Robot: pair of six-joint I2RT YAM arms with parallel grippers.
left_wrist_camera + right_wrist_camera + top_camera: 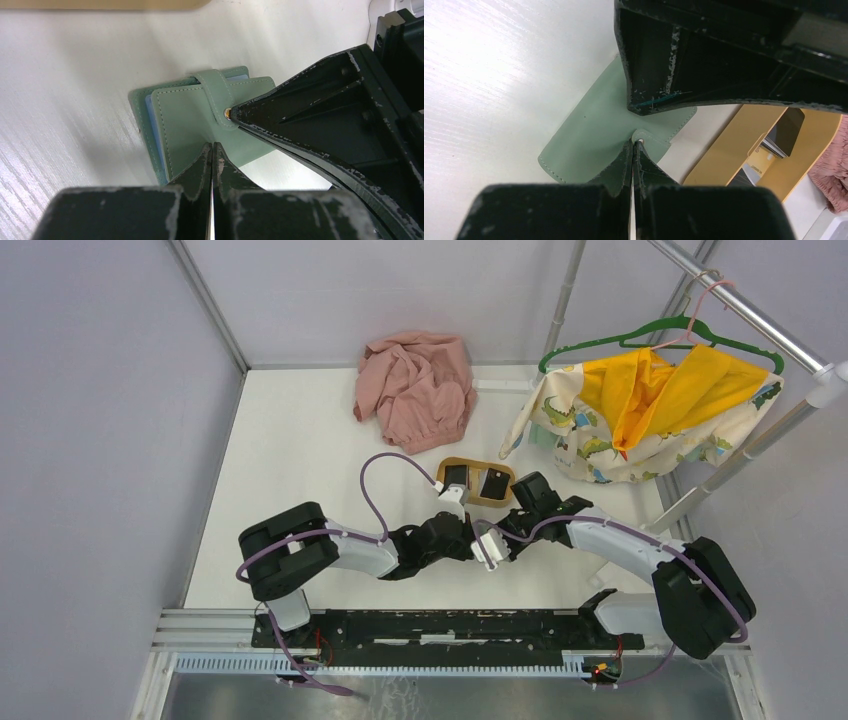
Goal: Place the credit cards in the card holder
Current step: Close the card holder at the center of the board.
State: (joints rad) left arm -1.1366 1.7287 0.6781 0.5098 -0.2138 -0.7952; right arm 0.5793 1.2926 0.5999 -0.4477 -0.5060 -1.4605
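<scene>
The grey-green card holder (192, 120) lies folded on the white table, its strap snapped over the cover and a blue-grey inside edge showing. My left gripper (213, 145) is shut, tips resting on its cover. My right gripper (634, 143) is shut, tips at the strap's snap on the card holder (589, 135). In the top view both grippers, left (470, 538) and right (503, 528), meet over the holder and hide it. Two black credit cards (455, 476) (494, 483) lie in the oval wooden tray (478, 502); one shows in the right wrist view (786, 131).
The tray sits just beyond the grippers, its edge in the left wrist view (100, 4) and right wrist view (729, 150). A pink cloth (415, 385) lies at the back. A yellow patterned garment (650, 410) hangs on a green hanger (660, 332) at the right.
</scene>
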